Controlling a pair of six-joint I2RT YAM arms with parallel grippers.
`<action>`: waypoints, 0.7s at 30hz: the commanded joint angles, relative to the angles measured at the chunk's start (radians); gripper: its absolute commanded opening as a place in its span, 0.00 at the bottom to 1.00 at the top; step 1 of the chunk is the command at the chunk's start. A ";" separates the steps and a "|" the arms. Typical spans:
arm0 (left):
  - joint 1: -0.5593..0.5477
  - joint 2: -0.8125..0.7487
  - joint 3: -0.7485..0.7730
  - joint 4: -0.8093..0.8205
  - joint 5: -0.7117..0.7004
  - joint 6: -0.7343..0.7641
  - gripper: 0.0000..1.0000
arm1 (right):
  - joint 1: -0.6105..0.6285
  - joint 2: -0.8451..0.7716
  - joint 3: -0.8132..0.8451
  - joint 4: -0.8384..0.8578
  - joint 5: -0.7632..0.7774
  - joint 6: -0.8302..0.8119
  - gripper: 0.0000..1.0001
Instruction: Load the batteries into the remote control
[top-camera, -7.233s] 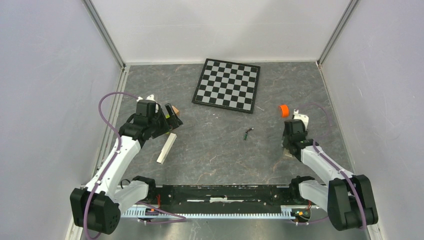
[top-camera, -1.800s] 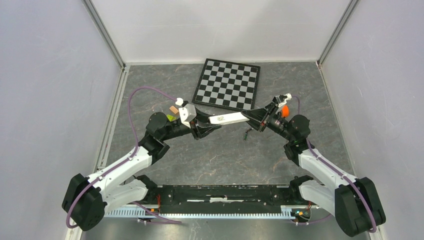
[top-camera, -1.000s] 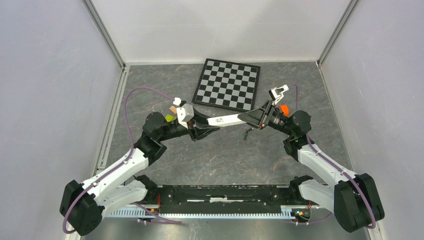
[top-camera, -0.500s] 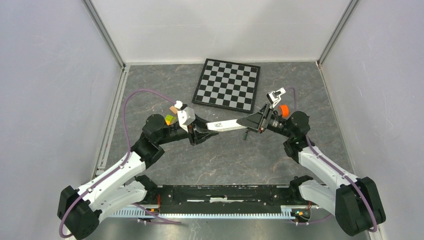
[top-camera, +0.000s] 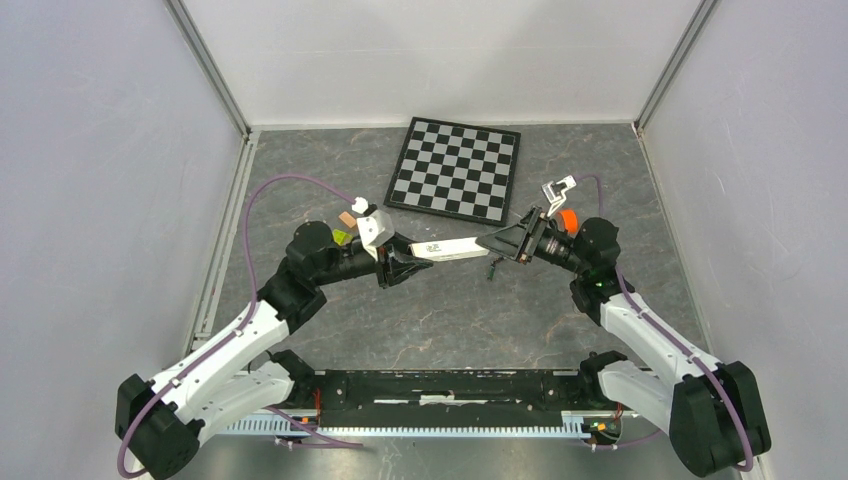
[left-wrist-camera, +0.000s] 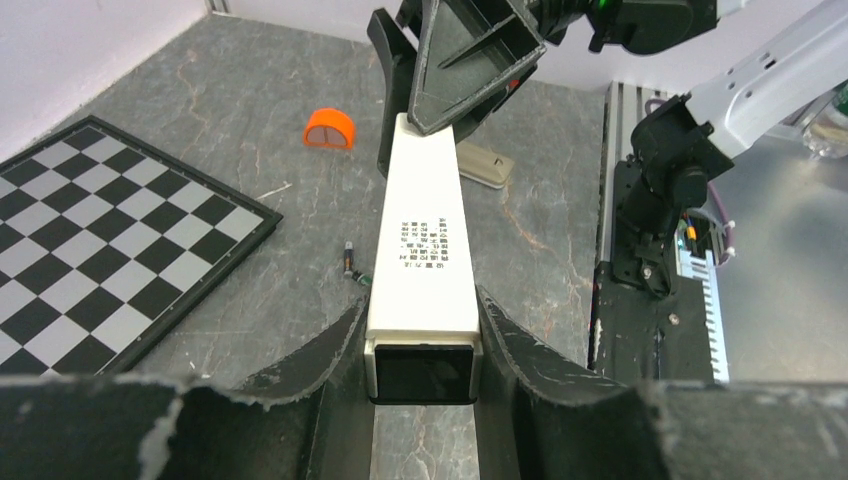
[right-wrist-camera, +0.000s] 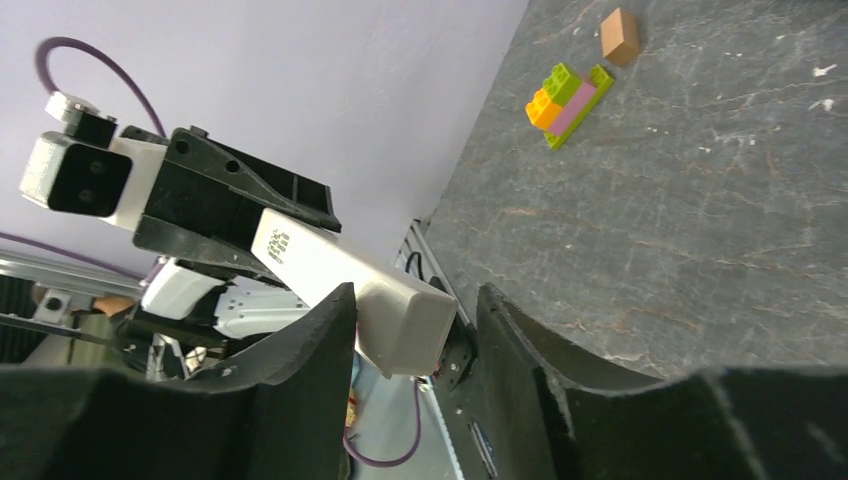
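The remote control (top-camera: 450, 246) hangs in the air between the two arms, pale back up, with a printed label and a dark window at one end. My left gripper (top-camera: 402, 262) is shut on that dark end (left-wrist-camera: 422, 365), its fingers pressed to both sides. Around the opposite end (right-wrist-camera: 405, 325) stands my right gripper (top-camera: 497, 243), open: one finger (right-wrist-camera: 320, 330) lies against the remote and a gap shows at the other. The batteries (top-camera: 494, 267) lie on the table below, seen as two slim dark cylinders (left-wrist-camera: 353, 268) beside the remote in the left wrist view.
A chessboard (top-camera: 455, 168) lies at the back. An orange cap (top-camera: 568, 220) sits behind the right gripper. Coloured bricks (right-wrist-camera: 570, 95) and a brown block (right-wrist-camera: 620, 35) lie near the left wall. A small beige piece (left-wrist-camera: 485, 165) rests near the right arm's base.
The right gripper's jaws have come around the remote's far end. The remote, now in the left gripper, has risen off the table.
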 joint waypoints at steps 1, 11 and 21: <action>0.002 0.004 0.064 -0.016 -0.025 0.077 0.02 | -0.003 -0.027 0.055 -0.060 0.024 -0.069 0.49; 0.002 0.026 0.079 -0.062 -0.065 0.096 0.02 | -0.004 -0.029 0.097 -0.123 -0.002 -0.077 0.29; 0.002 0.052 0.103 -0.150 -0.079 0.123 0.02 | -0.004 -0.024 0.084 -0.084 0.005 -0.025 0.00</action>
